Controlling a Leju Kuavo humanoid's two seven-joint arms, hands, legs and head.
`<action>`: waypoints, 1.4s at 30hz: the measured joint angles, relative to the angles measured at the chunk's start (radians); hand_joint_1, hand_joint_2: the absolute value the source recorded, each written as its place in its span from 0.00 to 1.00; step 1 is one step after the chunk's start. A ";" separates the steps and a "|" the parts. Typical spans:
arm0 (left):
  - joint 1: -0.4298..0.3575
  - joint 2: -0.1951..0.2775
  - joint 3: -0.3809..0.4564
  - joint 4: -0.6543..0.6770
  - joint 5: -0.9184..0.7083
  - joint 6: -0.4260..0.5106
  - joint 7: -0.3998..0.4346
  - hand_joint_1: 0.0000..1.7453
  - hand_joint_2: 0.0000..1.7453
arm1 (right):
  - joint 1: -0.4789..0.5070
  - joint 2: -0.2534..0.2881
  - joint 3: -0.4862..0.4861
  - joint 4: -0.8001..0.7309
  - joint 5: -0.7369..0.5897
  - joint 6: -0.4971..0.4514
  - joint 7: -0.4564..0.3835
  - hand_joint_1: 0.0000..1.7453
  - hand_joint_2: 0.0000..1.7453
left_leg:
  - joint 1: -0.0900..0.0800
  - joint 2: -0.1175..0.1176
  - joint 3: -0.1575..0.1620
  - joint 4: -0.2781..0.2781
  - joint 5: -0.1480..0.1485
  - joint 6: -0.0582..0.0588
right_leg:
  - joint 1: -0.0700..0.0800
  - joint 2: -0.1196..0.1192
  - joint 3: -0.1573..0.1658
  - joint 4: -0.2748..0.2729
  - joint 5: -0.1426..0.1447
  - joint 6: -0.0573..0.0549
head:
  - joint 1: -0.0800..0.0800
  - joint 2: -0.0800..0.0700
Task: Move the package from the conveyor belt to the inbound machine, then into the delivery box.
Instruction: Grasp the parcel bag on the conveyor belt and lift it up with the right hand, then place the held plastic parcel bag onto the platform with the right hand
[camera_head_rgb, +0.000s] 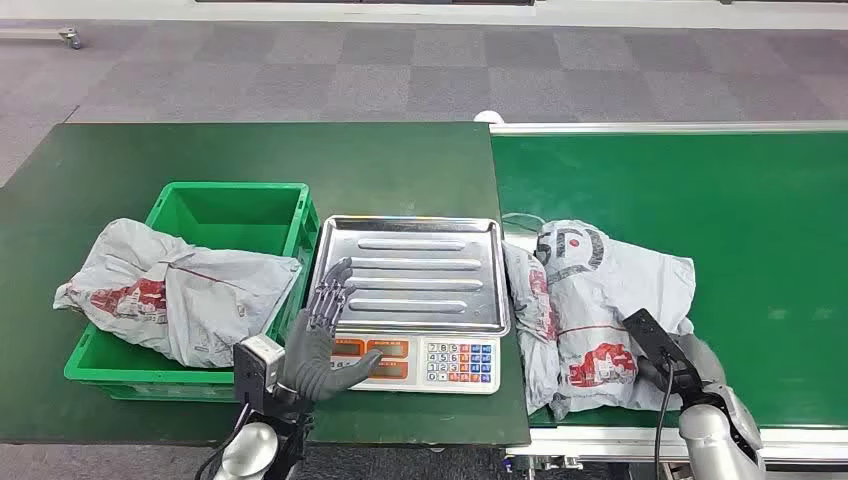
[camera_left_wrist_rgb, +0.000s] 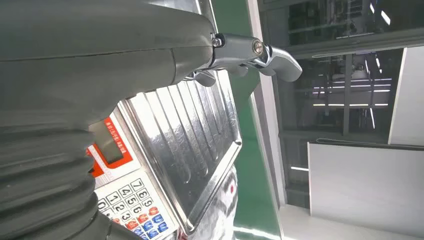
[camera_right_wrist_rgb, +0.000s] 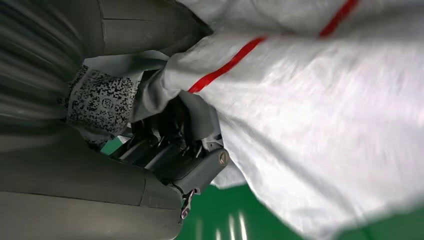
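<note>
my left robot hand (camera_head_rgb: 322, 340) is raised at the near edge of the dark green counter (camera_head_rgb: 120, 160), palm open, fingers (camera_head_rgb: 333, 290) spread and pointing up, holding nothing; it hovers at the front left corner of the electronic scale (camera_head_rgb: 415, 360), just over its red display. in my left wrist view the fingers stick out above the scale's steel weighing tray (camera_left_wrist_rgb: 195, 140)

my right robot hand (camera_head_rgb: 690, 365) is low at the near right, on the near right edge of the package (camera_head_rgb: 600, 300), a grey plastic mailer bag with red print. in my right wrist view the dark fingers (camera_right_wrist_rgb: 170, 145) are curled into a fold of the bag (camera_right_wrist_rgb: 310, 115) beside a printed code label (camera_right_wrist_rgb: 97, 100), so i read it as gripping the package

the package lies on the green conveyor belt (camera_head_rgb: 760, 220), its left end touching another grey mailer bag at the scale's right side, near the seam between belt and counter

left of the scale, just beside it, a green plastic crate (camera_head_rgb: 225, 215) stands on the counter with another grey mailer bag (camera_head_rgb: 175, 290) draped over its left and near walls

beyond the counter and belt is grey carpet-tile floor (camera_head_rgb: 400, 80)
</note>
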 joint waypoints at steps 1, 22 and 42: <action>0.001 0.000 0.000 -0.002 -0.001 0.000 0.000 0.00 1.00 | 0.002 0.002 0.000 -0.014 -0.009 -0.014 -0.010 1.00 1.00 | 0.000 0.000 0.000 0.000 0.000 0.000 | 0.000 0.000 0.000 0.000 0.000 0.000 | 0.000 0.000; -0.037 -0.017 0.000 0.022 0.009 0.010 -0.015 0.00 1.00 | 0.168 0.143 -0.012 -0.595 -0.227 -0.661 -0.496 1.00 1.00 | 0.000 0.001 0.000 0.000 0.000 0.000 | -0.001 0.000 -0.001 0.000 0.000 0.000 | 0.000 0.000; -0.056 -0.007 0.000 -0.083 0.090 0.159 -0.088 0.00 1.00 | 0.141 0.161 0.147 -0.761 -0.341 -0.529 -0.469 1.00 1.00 | 0.000 0.002 -0.004 0.000 0.000 0.000 | -0.001 0.000 -0.001 0.000 0.000 0.000 | 0.000 0.000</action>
